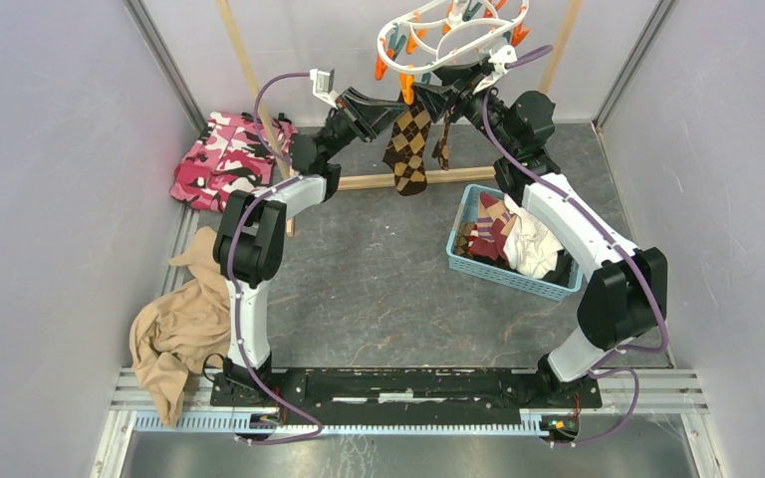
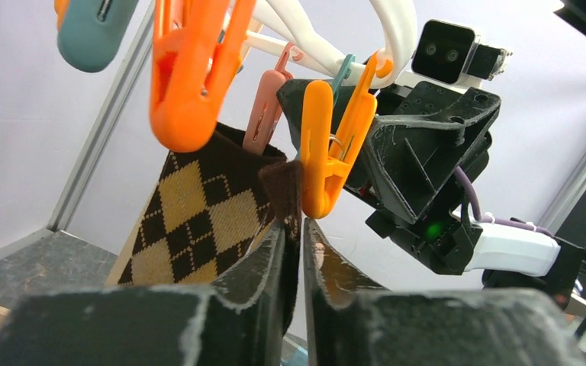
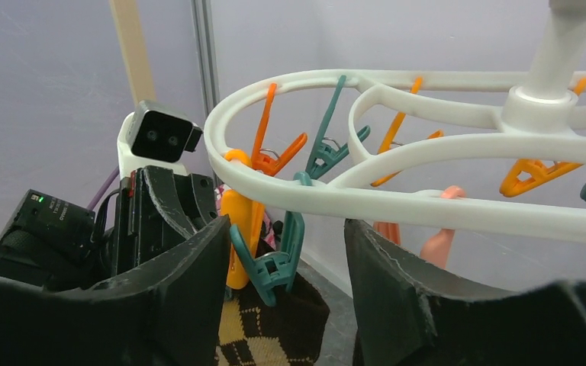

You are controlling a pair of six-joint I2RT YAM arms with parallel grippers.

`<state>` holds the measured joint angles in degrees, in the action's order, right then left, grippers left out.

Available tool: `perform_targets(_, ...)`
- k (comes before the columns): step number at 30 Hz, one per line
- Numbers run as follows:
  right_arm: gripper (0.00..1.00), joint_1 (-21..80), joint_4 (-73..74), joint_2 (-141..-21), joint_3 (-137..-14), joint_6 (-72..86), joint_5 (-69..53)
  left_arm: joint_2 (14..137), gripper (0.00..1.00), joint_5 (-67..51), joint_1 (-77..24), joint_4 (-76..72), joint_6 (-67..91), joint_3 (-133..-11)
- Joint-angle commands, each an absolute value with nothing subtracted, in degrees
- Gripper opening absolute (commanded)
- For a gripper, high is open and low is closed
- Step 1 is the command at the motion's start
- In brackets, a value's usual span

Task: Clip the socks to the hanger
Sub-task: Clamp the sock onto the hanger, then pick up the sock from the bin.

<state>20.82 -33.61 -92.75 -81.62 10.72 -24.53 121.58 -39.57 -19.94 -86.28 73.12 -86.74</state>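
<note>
Black left fingers (image 2: 252, 290): nearly together, only a narrow slit, pinching the dark brown edge of a second sock (image 2: 282, 187) from below.
Orange pin (image 2: 324, 152): hanging just right of that edge; whether biting the cloth, impossible to tell.
Argyle sock (image 2: 198, 221): hanging just left, brown and tan diamonds, cuff up among the pins.
Right fingers (image 3: 397, 290): wide apart, holding nothing, straddling a teal pin (image 3: 278, 259) under the white rim.
Hanger (image 3: 397, 202): white looped rings above both wrists, orange and teal pins dangling, over the far side of the bench (image 1: 379, 289).
Blue basket (image 1: 508, 276): beside the right arm, more socks (image 1: 493, 229) piled inside.
Pink camouflage cloth (image 1: 224, 159): far left, by the wall.
Tan garment (image 1: 174, 329): crumpled near the left arm's base.
</note>
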Motion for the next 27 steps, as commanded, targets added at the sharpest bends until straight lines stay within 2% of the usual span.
perform_targets(1, 0.65, 20.4, -35.4, -91.0, -80.8, 10.7, -24.6, 121.8, 0.23, -39.6, -19.4, -89.6, 75.5, -88.8)
perform_targets(7, 0.84, 19.9, -30.8, -88.3, -80.0, 8.8, -24.7, 119.4, 0.52, -37.8, -18.9, -87.6, 72.6, -84.4)
perform_targets(11, 0.93, 19.7, -26.0, -86.0, -79.5, 6.4, -25.6, 114.6, 0.66, -35.1, -18.0, -83.9, 67.5, -77.2)
perform_targets(14, 0.98, 19.4, -24.2, -84.0, -78.0, 5.1, -26.8, 110.8, 0.71, -33.6, -17.4, -80.3, 63.2, -72.8)
perform_targets(17, 0.98, 19.3, -22.0, -82.3, -77.0, 4.2, -27.3, 107.3, 0.76, -32.6, -17.2, -76.7, 58.9, -69.6)
perform_targets(27, 0.98, 17.6, -16.4, -75.4, -72.0, 2.9, -28.7, 94.4, 0.83, -33.0, -17.2, -63.7, 44.8, -62.0)
